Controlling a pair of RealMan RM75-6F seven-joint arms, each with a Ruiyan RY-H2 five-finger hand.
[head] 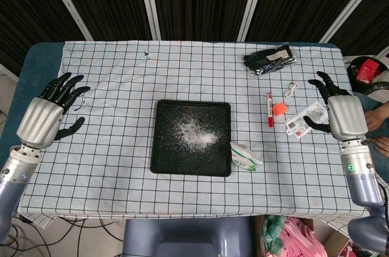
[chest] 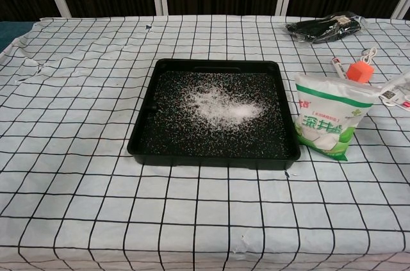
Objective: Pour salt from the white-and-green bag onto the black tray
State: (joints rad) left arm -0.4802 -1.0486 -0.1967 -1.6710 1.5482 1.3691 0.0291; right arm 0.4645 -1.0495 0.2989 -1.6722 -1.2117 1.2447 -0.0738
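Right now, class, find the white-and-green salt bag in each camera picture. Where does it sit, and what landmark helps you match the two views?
Head view: the salt bag lies just right of the black tray's lower right corner.
Chest view: the salt bag stands upright at right of centre, beside the tray's right edge.
Shared landmark: the white salt pile in the tray.

We note a checked cloth [head: 121, 75] over the table. At its far right corner lies a clear packet of black items [head: 271, 59], gloves perhaps; the view is too coarse for us to tell. Nearer, a red-and-white pen-like stick [head: 269, 109] lies beside a small orange block [head: 279, 109], a white cord [head: 292, 89] just beyond. A clear packet with cards [head: 306, 119] lies right of these.
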